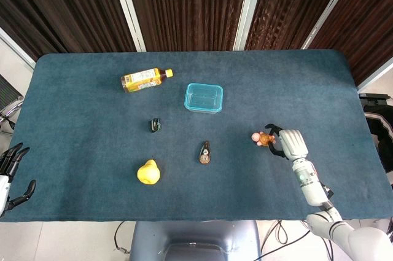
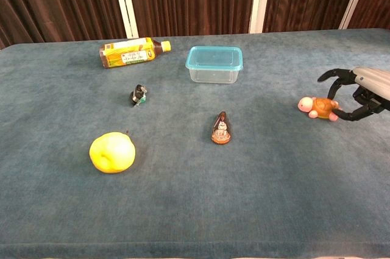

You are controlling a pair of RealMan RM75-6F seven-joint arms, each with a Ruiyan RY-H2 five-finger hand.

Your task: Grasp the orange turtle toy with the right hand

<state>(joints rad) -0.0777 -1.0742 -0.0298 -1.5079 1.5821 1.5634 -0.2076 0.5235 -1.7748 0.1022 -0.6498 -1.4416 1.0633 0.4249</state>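
Observation:
The orange turtle toy, with its pink head pointing left, lies flat on the blue cloth at the right side of the table. My right hand is just to its right. The fingers are spread wide around the turtle's rear, one arching above it and one reaching under its back end, and they do not close on it. My left hand hangs off the table's lower left corner with its fingers apart and nothing in it; the chest view does not show it.
A clear box with a turquoise rim stands mid-table. A small brown figurine, a yellow pear, a small dark clip and a lying tea bottle lie further left.

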